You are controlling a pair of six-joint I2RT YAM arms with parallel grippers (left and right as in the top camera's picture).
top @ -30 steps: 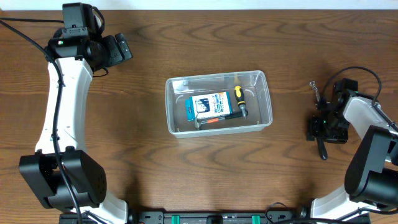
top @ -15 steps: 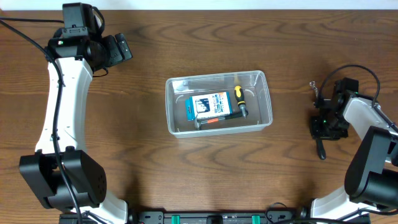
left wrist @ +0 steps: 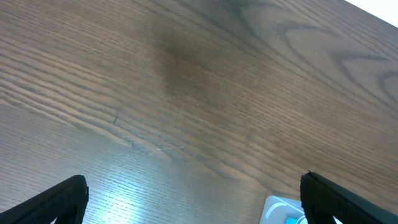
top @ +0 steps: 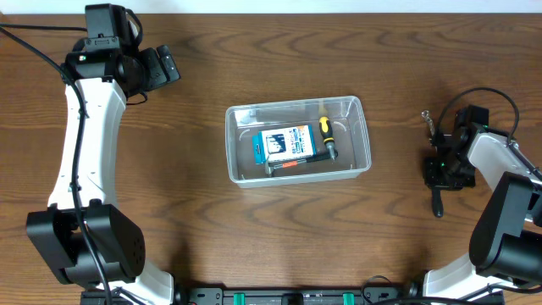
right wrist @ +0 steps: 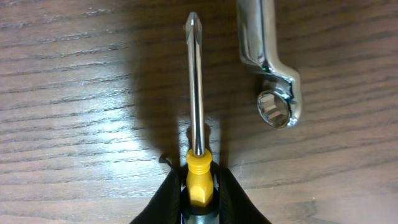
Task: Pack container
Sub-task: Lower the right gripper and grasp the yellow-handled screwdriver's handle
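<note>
The clear plastic container (top: pixel 363 129) stands at the table's middle. In it lie a blue-and-white box (top: pixel 286 141), a yellow-handled screwdriver (top: pixel 325 133) and a dark tool along its front wall. At the far right my right gripper (top: pixel 445 169) (right wrist: pixel 199 194) is shut on a screwdriver (right wrist: pixel 196 93), with both fingers against its yellow collar. The shaft points away from the wrist, and the black handle (top: pixel 437 203) sticks out behind. My left gripper (top: pixel 163 68) (left wrist: pixel 199 211) hangs open over bare wood at the far left. A corner of the container (left wrist: pixel 278 210) shows in the left wrist view.
A chrome ring wrench (right wrist: pixel 268 59) (top: pixel 428 124) lies on the table just beside the screwdriver's shaft, to its right in the right wrist view. Dark wood tabletop (top: pixel 186 203) lies all round the container.
My right gripper's jaws have closed in onto the screwdriver. The left arm and the container have not moved.
</note>
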